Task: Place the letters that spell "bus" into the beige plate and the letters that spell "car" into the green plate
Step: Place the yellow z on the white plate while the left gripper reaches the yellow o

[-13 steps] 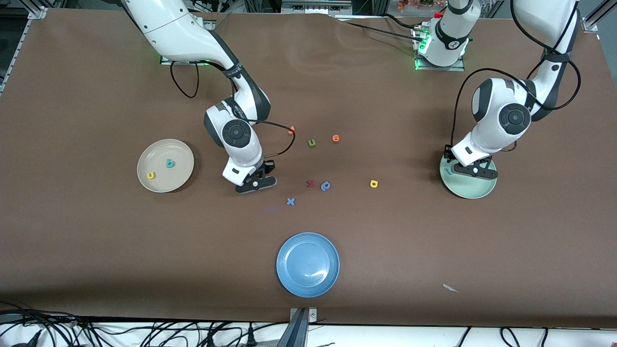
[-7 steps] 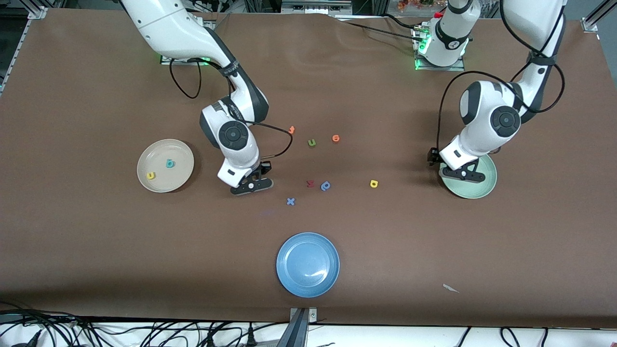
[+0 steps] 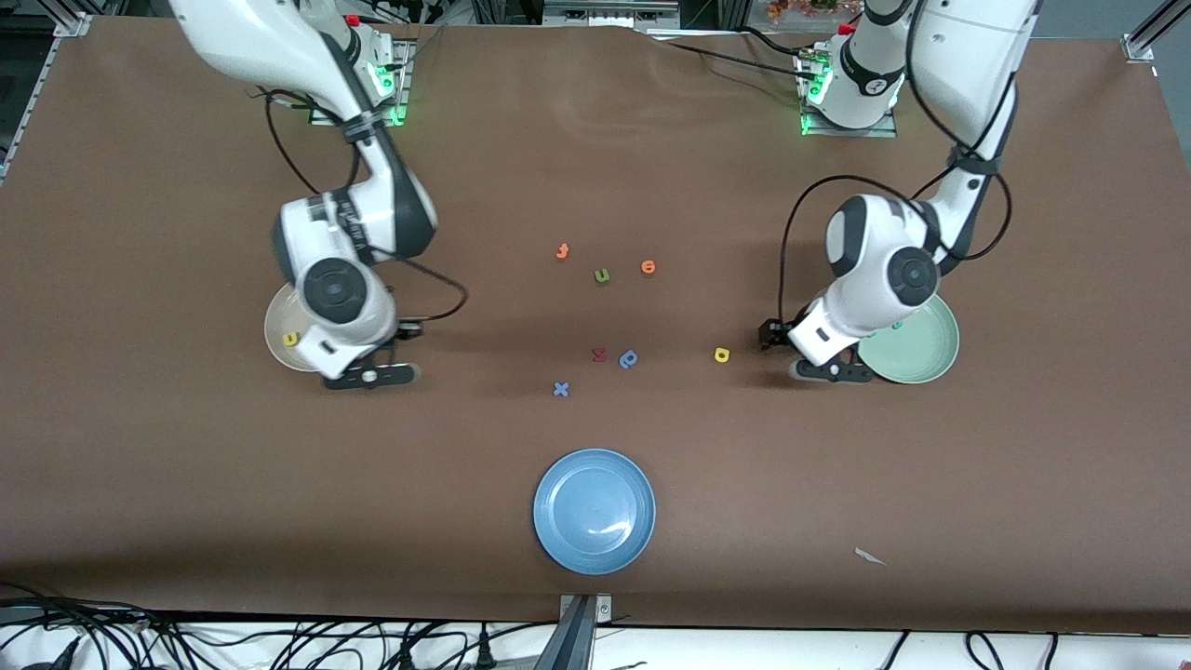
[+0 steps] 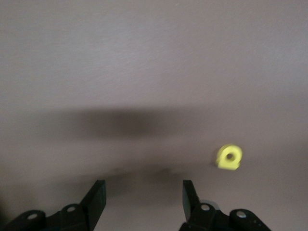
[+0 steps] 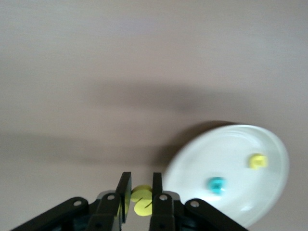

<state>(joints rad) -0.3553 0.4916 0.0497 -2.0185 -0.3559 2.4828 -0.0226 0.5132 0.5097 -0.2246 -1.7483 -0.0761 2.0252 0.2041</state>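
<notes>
My right gripper [image 3: 369, 375] [image 5: 141, 178] is shut on the yellow s [image 5: 142, 202] and hangs over the table just beside the rim of the beige plate [image 3: 276, 325] [image 5: 231, 144]. In that plate lie the teal b [image 5: 216, 185] and the yellow-orange u [image 3: 291, 339] [image 5: 258, 160]; the arm hides the b in the front view. My left gripper [image 3: 823, 369] [image 4: 143, 187] is open with nothing in it, low over the table between the green plate [image 3: 926, 358] and the yellow a [image 3: 721, 355] [image 4: 228, 157]. The left arm covers part of the green plate.
Loose letters lie mid-table: an orange one [image 3: 562, 251], an olive u [image 3: 602, 275], another orange one [image 3: 649, 268], a red one [image 3: 599, 355], a blue p-like one [image 3: 629, 359] and a blue x [image 3: 561, 389]. A blue plate [image 3: 594, 510] sits near the front edge.
The right arm carried the yellow s from mid-table to the beige plate's edge. The left gripper left the green plate, moved toward the yellow a, and its jaws spread wider.
</notes>
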